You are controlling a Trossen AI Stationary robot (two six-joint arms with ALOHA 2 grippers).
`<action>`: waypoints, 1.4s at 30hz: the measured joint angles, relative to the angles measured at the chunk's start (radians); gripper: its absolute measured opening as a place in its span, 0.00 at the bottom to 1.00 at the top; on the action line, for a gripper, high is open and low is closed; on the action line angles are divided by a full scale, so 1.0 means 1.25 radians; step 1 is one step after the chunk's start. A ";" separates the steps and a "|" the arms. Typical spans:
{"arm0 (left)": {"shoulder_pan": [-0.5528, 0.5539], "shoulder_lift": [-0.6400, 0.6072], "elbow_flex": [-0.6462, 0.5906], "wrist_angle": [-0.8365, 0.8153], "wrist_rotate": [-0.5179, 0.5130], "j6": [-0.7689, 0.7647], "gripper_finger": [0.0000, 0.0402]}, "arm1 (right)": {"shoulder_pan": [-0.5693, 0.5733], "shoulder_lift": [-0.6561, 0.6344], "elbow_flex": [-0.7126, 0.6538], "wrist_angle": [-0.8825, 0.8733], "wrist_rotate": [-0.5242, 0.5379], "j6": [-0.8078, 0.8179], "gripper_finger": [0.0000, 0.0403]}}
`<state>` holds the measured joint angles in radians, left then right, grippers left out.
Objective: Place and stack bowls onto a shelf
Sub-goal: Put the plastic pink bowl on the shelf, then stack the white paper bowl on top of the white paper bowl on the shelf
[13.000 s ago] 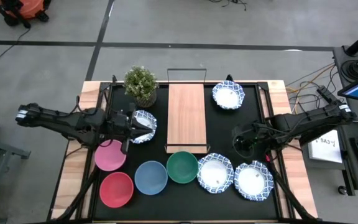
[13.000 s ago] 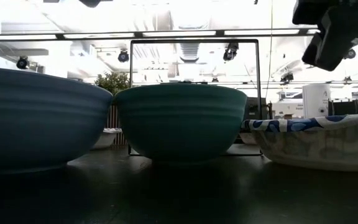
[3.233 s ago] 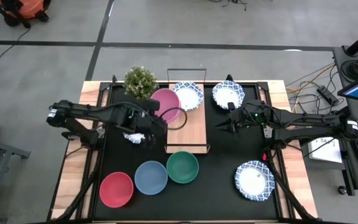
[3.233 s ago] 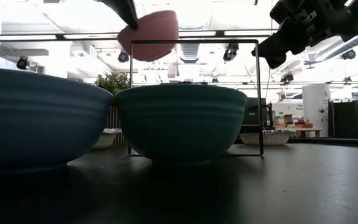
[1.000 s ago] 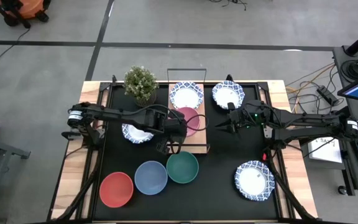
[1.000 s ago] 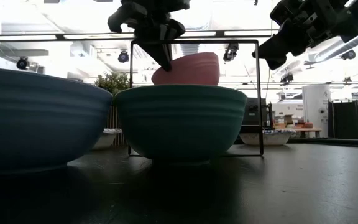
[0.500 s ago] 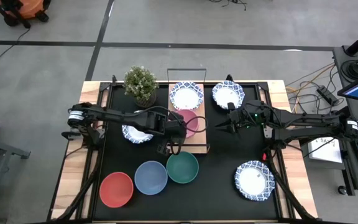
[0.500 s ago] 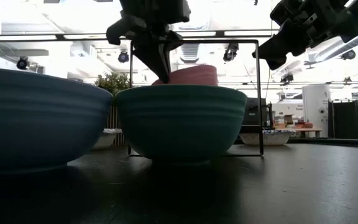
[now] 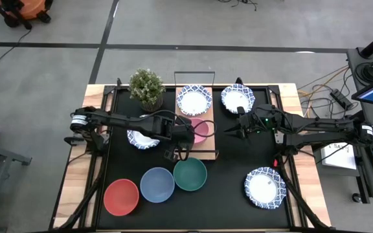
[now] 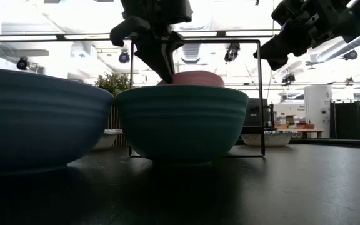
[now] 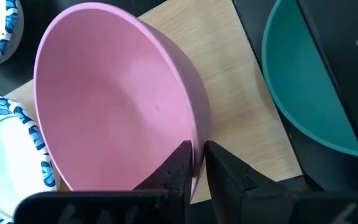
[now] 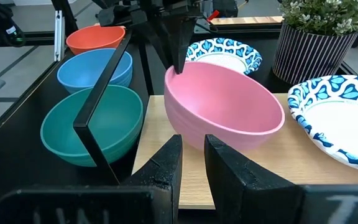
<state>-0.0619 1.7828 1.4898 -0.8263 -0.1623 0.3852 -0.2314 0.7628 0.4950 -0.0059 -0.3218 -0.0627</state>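
1. Nearest row at the mat's front edge: red bowl [image 9: 121, 197], blue bowl [image 9: 157, 184], green bowl [image 9: 190, 174]. A patterned bowl [image 9: 263, 188] sits alone at the front right, with bare mat around it.
2. The green bowl's rim is just beside the shelf's [image 9: 206, 144] near wire frame end; little room there.
3. Our left gripper [image 9: 181, 135] pinches the near-left rim of the pink bowl [image 9: 198, 129], fingers closed on the wall. The bowl is tilted, its low edge on the board's near half.
4. In the left wrist view the pink bowl [image 11: 114, 109] nearly fills the board's width; only a strip of wood shows beside it.
5. Another patterned bowl [image 9: 142, 138] lies on the mat left of the shelf, partly under the left arm.
6. The right gripper [image 9: 228, 131] hovers over bare mat just right of the shelf, fingers nearly together, holding nothing.
7. Far half of the board carries a patterned bowl [image 9: 194, 99], close to the pink one.
8. Far edge: a fourth patterned bowl [image 9: 237, 99] on the mat right of the shelf, the plant [image 9: 147, 87] on the left.
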 joint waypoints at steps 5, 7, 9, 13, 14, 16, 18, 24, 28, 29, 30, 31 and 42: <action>0.001 -0.001 -0.006 0.006 0.012 -0.008 0.08 | 0.000 0.000 0.000 -0.001 0.000 0.000 0.15; 0.001 -0.001 -0.009 0.011 0.016 -0.010 0.09 | 0.000 0.000 0.000 -0.003 0.000 0.001 0.15; 0.001 -0.002 -0.013 0.016 0.020 -0.014 0.13 | 0.000 0.000 0.000 -0.003 0.000 0.001 0.15; 0.001 -0.002 -0.014 0.018 0.020 -0.024 0.22 | 0.000 0.000 0.000 -0.004 0.000 0.008 0.15; 0.002 -0.003 -0.014 0.018 0.019 -0.025 0.24 | 0.000 0.000 0.000 -0.004 0.000 0.008 0.15; 0.003 -0.003 -0.010 0.009 0.017 -0.025 0.29 | 0.000 0.000 0.000 -0.004 0.000 0.008 0.15; 0.005 -0.003 0.000 -0.018 0.014 -0.024 0.33 | 0.000 0.000 0.000 -0.004 0.000 0.008 0.15; 0.008 -0.018 0.041 -0.126 0.012 -0.018 0.38 | 0.000 0.000 0.000 -0.004 0.018 0.058 0.15; 0.008 -0.073 0.041 -0.138 0.012 -0.040 0.38 | 0.000 0.000 0.000 -0.008 0.097 0.131 0.15; 0.008 -0.089 0.040 -0.138 0.012 -0.049 0.37 | 0.000 0.000 0.000 -0.014 0.123 0.152 0.15; 0.008 -0.107 0.039 -0.136 0.012 -0.057 0.37 | 0.000 0.000 0.000 -0.020 0.151 0.174 0.15; 0.008 -0.127 0.035 -0.133 0.012 -0.066 0.37 | 0.000 0.000 0.000 -0.027 0.180 0.193 0.15; -0.013 -0.403 -0.192 0.200 0.012 -0.148 0.33 | -0.016 0.024 0.067 -0.153 0.343 0.364 0.15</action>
<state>-0.0780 1.2794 1.2497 -0.5763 -0.1469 0.1997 -0.2516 0.7924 0.5787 -0.1969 0.1065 0.3923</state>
